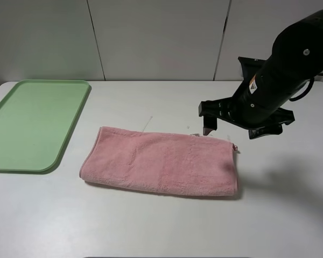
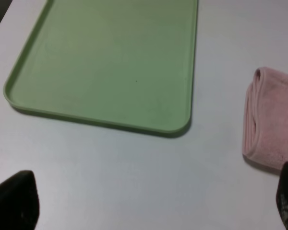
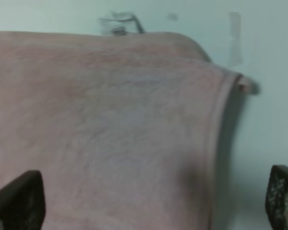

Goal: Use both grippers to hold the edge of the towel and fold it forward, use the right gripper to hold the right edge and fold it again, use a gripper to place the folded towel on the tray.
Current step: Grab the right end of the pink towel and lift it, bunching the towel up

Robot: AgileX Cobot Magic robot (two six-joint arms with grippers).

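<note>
A plain white matte desk (image 1: 161, 226) fills the exterior high view, and at 12 o'clock it is closed off by pale wall panels (image 1: 156, 37) split by thin dark vertical seams. The pink terry towel (image 1: 160, 163) lies flat at the middle of the desk as a long doubled band. The left wrist view shows two layers at its end nearest the tray. Its hemmed edge (image 3: 216, 143) runs down the end at 3 o'clock, with a small loop (image 1: 236, 147) sticking out at the far corner there. The pale green tray (image 1: 32, 124) sits at 9 o'clock from the towel, near it but not touching, with nothing on it. The right gripper (image 1: 232, 131) hangs at about 2 o'clock from the towel's centre, over its far right corner. Its fingers are spread wide and hold nothing. The left gripper (image 2: 151, 201) shows only in its own wrist view, also spread wide and holding nothing, on the near side of tray and towel. A soft shadow lies on the desk at 3 o'clock from the towel.
</note>
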